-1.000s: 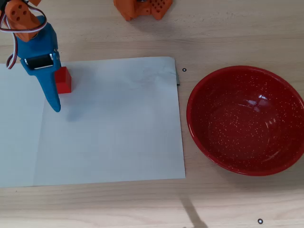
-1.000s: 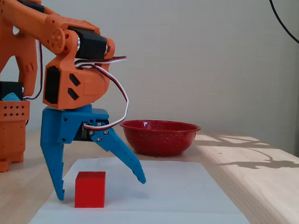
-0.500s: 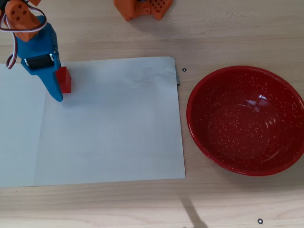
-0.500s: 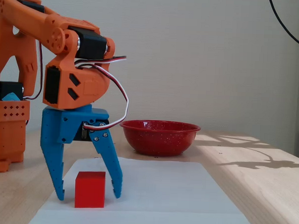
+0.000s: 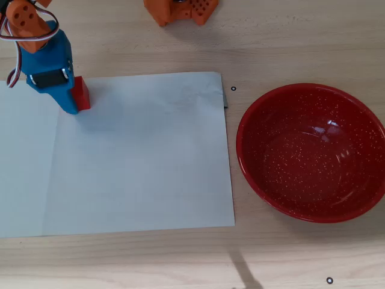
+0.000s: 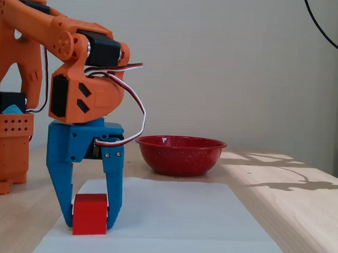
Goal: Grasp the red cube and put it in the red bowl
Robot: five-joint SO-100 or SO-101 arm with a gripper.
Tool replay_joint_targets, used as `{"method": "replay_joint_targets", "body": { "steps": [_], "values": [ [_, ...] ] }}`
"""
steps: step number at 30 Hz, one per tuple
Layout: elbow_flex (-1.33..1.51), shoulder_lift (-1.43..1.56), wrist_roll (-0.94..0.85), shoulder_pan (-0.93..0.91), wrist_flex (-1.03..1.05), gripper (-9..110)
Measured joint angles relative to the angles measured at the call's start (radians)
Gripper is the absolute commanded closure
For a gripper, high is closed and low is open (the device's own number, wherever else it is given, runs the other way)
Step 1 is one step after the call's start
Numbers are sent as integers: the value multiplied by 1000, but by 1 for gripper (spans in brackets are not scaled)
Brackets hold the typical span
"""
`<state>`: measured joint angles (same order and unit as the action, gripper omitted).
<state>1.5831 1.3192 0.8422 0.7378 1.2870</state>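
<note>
The red cube [image 6: 90, 214] rests on the white paper sheet [image 6: 170, 216], at its far left in the overhead view [image 5: 82, 94]. My gripper [image 6: 90, 224] points straight down with its blue fingers [image 6: 114, 186] standing on both sides of the cube, and they appear pressed against it. In the overhead view the gripper [image 5: 73, 102] covers most of the cube. The red speckled bowl [image 5: 311, 152] is empty and sits on the wood at the right, off the paper; in the fixed view the bowl [image 6: 180, 154] stands behind the paper.
The wooden table [image 5: 120, 259] carries the paper sheet [image 5: 138, 156]. The orange arm base [image 5: 180, 9] stands at the top edge of the overhead view. A thin shadow [image 5: 243, 271] falls on the wood near the front.
</note>
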Motion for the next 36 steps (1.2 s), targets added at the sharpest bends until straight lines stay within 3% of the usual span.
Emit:
{"method": "replay_joint_targets", "body": {
  "steps": [13, 24, 36],
  "values": [
    [-486, 0, -183, -92, 497, 101],
    [-604, 51, -362, -314, 512, 101],
    [-604, 212, -615, -727, 512, 101]
  ]
}}
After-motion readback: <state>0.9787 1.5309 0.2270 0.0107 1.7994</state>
